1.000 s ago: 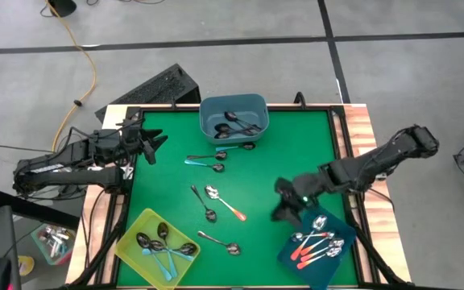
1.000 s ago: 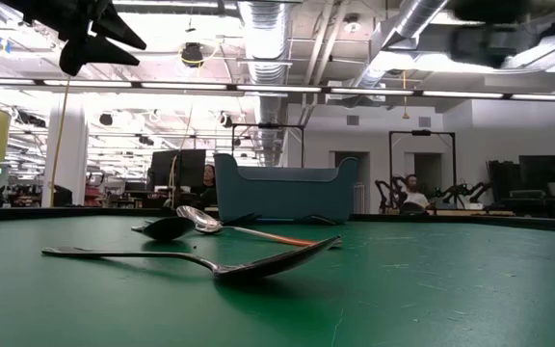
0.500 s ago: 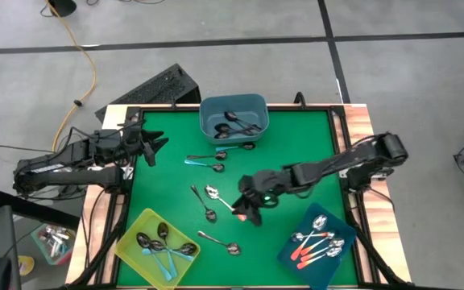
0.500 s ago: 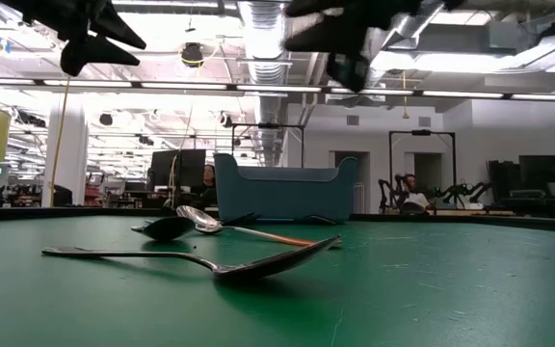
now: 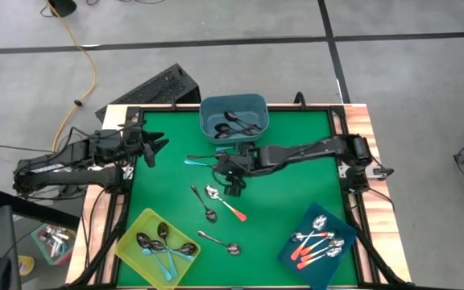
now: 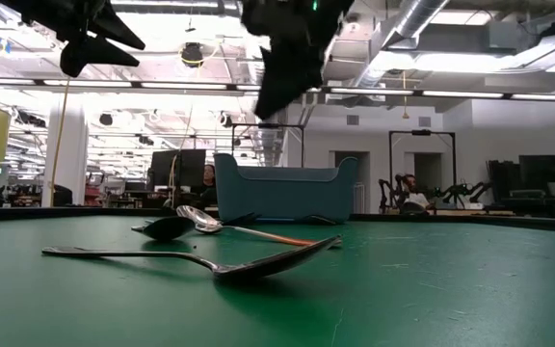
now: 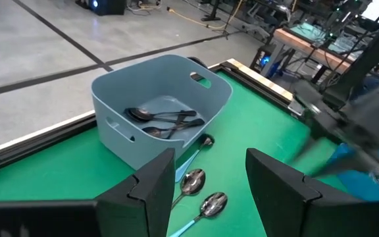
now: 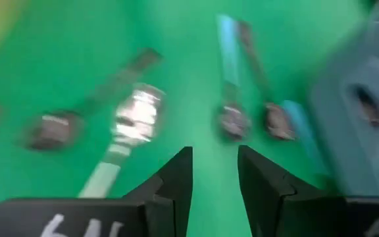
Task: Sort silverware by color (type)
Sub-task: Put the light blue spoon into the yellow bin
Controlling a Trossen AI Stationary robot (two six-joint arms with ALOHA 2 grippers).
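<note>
The right tool (image 5: pixel 230 179) hangs above the middle of the green surface (image 5: pixel 296 161), its arm stretched in from the right edge. Its fingers (image 8: pixel 176 174) stand partly apart with nothing between them. Below it in the right wrist view lie blurred spoons.

The left tool (image 5: pixel 153 147) waits over the left edge near the far corner, fingers (image 7: pixel 153 184) partly apart and empty.

The silverware is split between bins and the open surface. The grey-blue bin (image 5: pixel 234 117) at the middle of the far edge holds a few dark metal spoons (image 5: pixel 234 125). The yellow bin (image 5: pixel 155 246) at the near left corner holds several spoons with light blue handles (image 5: pixel 163 258). The dark blue bin (image 5: pixel 321 250) at the near right corner holds spoons with orange-red handles (image 5: pixel 308 251).

Loose on the surface: a light blue-handled spoon (image 5: pixel 204 164) and another spoon (image 5: pixel 208 156) just in front of the grey-blue bin, beside the right tool; an orange-red-handled spoon (image 5: pixel 225 203) and a dark spoon (image 5: pixel 204 203) near the centre; and a dark spoon (image 5: pixel 220 242) towards the near edge, just beside the yellow bin.

In the low view, the near dark spoon (image 6: pixel 210 262) lies flat in front, the grey-blue bin behind it.
</note>
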